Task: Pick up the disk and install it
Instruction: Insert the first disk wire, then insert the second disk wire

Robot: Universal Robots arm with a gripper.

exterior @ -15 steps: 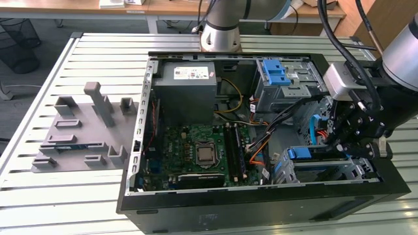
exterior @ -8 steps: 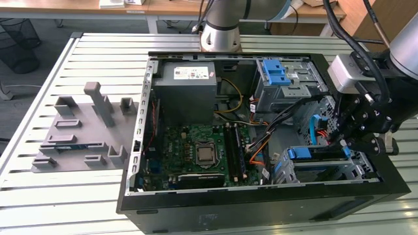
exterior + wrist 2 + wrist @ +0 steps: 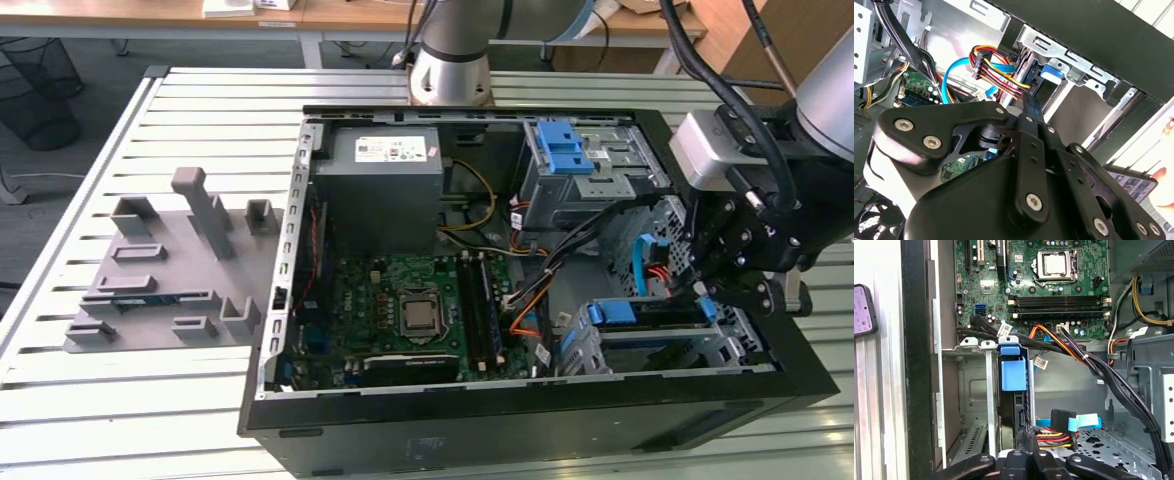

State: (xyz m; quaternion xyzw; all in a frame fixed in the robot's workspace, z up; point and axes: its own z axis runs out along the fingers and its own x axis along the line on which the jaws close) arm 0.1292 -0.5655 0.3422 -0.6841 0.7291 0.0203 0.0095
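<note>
Disk (image 3: 1013,375) in its blue carrier stands on edge inside the drive cage (image 3: 966,385) of the open computer case (image 3: 441,425), its blue handle tab facing out toward the motherboard (image 3: 1054,295). In the exterior view the same blue tab (image 3: 614,313) sits in the cage at about 4 o'clock of the case interior, near the front corner.

Gripper (image 3: 1026,447) is directly at the rear end of the disk. In the first wrist view its black fingers (image 3: 1021,445) look drawn close together against the drive's edge, next to the red, yellow and black power plug (image 3: 1059,435) and the blue data cable (image 3: 1084,421); whether they actually clamp the disk cannot be told. In the second wrist view a finger (image 3: 1030,107) reaches up to the blue tab (image 3: 1051,70) by the cable bundle (image 3: 996,67).

At 10 o'clock of the case sits the gray power supply (image 3: 384,185); a second blue-latched bay (image 3: 567,150) lies at 1 o'clock. A gray fixture plate (image 3: 167,265) rests on the table (image 3: 120,420) at 9 o'clock, right beside the case.
</note>
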